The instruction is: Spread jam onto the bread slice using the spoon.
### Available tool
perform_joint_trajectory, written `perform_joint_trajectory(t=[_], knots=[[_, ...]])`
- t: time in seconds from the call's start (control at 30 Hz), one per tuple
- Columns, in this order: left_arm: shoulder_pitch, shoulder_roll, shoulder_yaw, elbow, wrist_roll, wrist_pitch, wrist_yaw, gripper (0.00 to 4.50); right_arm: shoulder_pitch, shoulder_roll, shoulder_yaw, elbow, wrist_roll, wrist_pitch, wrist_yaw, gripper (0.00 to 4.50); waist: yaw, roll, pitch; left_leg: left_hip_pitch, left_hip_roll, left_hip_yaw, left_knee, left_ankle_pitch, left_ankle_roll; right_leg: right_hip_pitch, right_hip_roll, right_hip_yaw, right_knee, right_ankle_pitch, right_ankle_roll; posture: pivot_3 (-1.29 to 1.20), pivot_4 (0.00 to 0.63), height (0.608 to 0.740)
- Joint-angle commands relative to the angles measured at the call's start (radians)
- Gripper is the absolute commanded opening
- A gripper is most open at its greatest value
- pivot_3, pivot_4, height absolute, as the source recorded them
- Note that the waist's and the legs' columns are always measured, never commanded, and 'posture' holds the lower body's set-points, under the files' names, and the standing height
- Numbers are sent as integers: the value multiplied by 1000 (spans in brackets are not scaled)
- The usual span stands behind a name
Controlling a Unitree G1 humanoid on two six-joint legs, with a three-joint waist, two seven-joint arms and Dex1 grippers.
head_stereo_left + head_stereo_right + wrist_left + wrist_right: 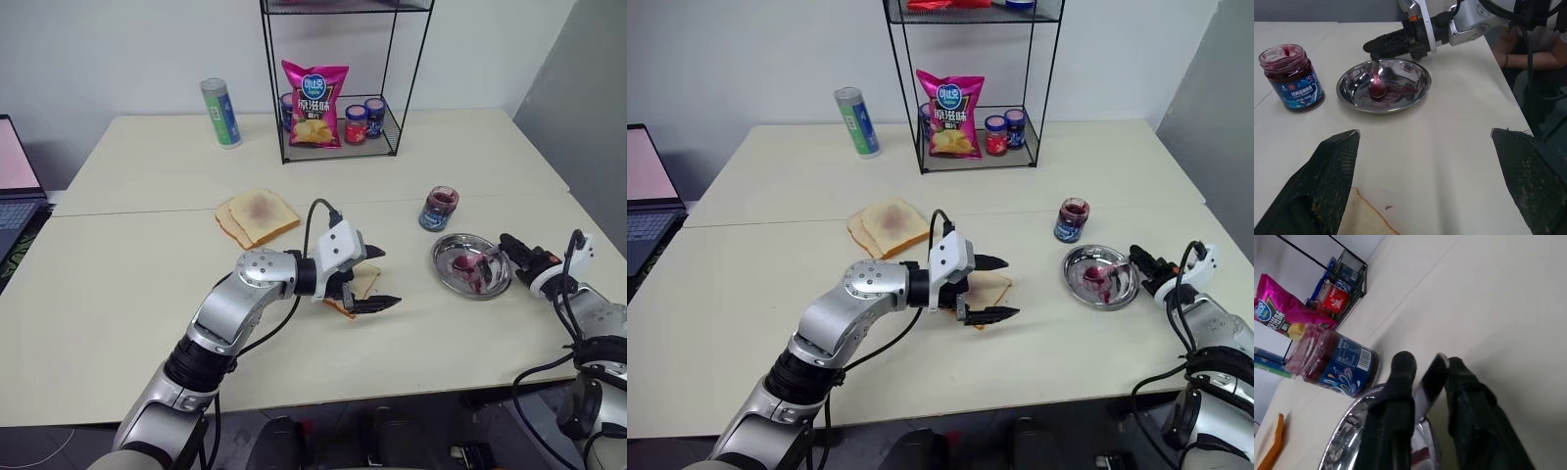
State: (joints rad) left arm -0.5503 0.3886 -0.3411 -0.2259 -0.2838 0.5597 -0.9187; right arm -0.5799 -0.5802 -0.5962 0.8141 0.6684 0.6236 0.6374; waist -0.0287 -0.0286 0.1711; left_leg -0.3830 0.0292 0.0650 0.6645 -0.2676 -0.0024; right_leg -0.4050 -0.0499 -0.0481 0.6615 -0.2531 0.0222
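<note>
Right gripper (1382, 46) closing around jam-stained spoon (1376, 84).

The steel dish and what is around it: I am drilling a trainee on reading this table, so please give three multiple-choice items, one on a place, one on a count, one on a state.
1. Where does the spoon's bowl lie?
A. in the dish
B. on the bread slice
C. inside the jam jar

2. How many bread slices lie overlapped near the wire rack?
A. one
B. two
C. four

3. How does the jam jar stand?
A. tipped over
B. upright, lid on
C. upright, no lid

Key: 1 A, the spoon has its stained bowl in the dish, the right gripper closing on its handle. 2 B, the overlapped slices are two. 3 C, the jam jar stands upright beside the dish, its mouth open.
</note>
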Motion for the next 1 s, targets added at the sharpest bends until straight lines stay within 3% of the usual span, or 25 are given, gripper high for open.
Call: perform_joint_trajectory(t=[0.03,0.33,0.5,0.73,0.9,1.0], knots=[[-7,-6,6,-33,0,-15,12,4500,-9,-5,-1,20,-6,-8,4,74,0,0,0,0,0,0,0,0,0,0,0,0,0,0,0,0,150,740],[-7,-2,7,-31,-3,-20,13,4500,-1,-15,-3,2,5,2,13,35,3,0,0,0,0,0,-1,0,0,0,-1,0,-1,0,0,0,150,740],[-5,13,41,-17,-9,-29,14,4500,89,8,-28,-263,92,119,-25,35,6,0,0,-1,0,0,-1,0,0,0,-2,-1,-1,0,0,0,150,740],[9,-25,141,-8,-50,-26,84,4500,135,87,-88,-744,228,216,-285,35,4,3,2,-2,1,0,-2,0,0,-2,-3,-1,-1,0,0,0,150,740],[-24,-87,150,36,-29,-43,148,4500,38,96,-57,-846,238,193,-408,35,7,3,2,-2,0,0,-1,0,0,-2,-3,-1,-1,0,1,0,150,740],[-59,-164,161,97,-6,-93,230,4500,-74,94,-15,-823,166,122,-480,35,6,3,2,-3,0,0,-1,0,0,-3,-3,-1,-2,0,1,0,150,740]])
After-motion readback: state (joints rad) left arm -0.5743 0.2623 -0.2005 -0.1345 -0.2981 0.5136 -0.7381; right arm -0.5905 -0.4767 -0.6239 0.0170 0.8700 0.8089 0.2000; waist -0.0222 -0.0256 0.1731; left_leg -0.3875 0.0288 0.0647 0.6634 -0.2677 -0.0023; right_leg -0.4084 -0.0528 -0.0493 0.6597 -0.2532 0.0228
